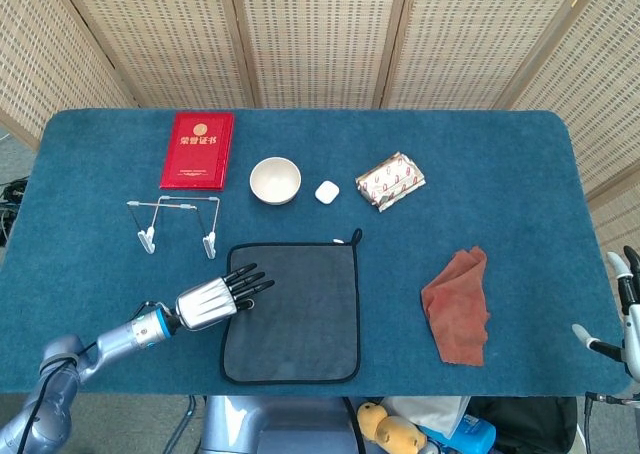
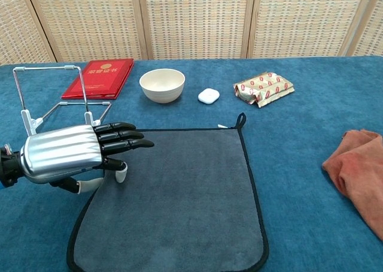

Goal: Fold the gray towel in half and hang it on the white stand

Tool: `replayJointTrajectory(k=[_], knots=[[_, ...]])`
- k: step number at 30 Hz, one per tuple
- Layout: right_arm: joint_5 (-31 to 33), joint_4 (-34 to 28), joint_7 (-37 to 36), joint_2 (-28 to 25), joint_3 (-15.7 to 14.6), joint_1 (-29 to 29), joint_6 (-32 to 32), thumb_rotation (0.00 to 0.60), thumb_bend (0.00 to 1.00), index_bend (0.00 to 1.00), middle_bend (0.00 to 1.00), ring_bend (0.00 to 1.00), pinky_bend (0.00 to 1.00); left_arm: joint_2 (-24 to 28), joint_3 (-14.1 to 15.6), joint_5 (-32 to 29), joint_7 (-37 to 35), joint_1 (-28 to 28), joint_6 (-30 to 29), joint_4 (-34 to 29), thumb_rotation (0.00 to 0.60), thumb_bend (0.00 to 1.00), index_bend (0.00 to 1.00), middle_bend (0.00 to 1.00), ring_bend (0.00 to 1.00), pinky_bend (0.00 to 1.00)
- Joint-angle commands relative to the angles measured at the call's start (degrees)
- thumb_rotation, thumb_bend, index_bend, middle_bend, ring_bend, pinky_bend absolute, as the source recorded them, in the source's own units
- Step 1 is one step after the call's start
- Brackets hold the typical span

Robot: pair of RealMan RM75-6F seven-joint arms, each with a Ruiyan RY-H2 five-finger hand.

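Gray towel (image 1: 293, 312) flat, unfolded, just below white stand (image 1: 178, 221). Your left hand (image 1: 214, 298) over towel's left edge, fingers straight, apart, holding nothing; thumb contact with cloth unclear. Your right hand (image 1: 622, 312) cut off at frame edge, far right of towel; finger state unreadable.

A table covered in blue cloth (image 1: 500, 154) carries a red booklet with gold lettering (image 1: 198, 149) at the far left. Beside it stands a cream round bowl (image 1: 275, 180), then a small white rounded case (image 1: 327, 191) and a red-and-white patterned packet (image 1: 390, 181). A crumpled rust-coloured cloth (image 1: 459, 305) lies near the right edge. Woven screens (image 1: 320, 34) stand behind.
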State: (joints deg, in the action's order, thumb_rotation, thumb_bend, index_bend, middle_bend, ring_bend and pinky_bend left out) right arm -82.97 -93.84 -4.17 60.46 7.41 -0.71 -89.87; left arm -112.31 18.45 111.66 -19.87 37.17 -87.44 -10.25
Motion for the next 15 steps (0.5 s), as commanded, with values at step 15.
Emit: replayJointTrajectory(k=[15], knots=[[-0.15, -0.3, -0.69, -0.46, -0.1, 0.12, -0.02, 0.6, 0.0, 0.0, 0.0, 0.0, 0.0, -0.58, -0.81, -1.21, 0.83, 1.97, -3.97, 0.18, 0.6, 0.48, 0.67, 0.0, 0.0, 0.06]])
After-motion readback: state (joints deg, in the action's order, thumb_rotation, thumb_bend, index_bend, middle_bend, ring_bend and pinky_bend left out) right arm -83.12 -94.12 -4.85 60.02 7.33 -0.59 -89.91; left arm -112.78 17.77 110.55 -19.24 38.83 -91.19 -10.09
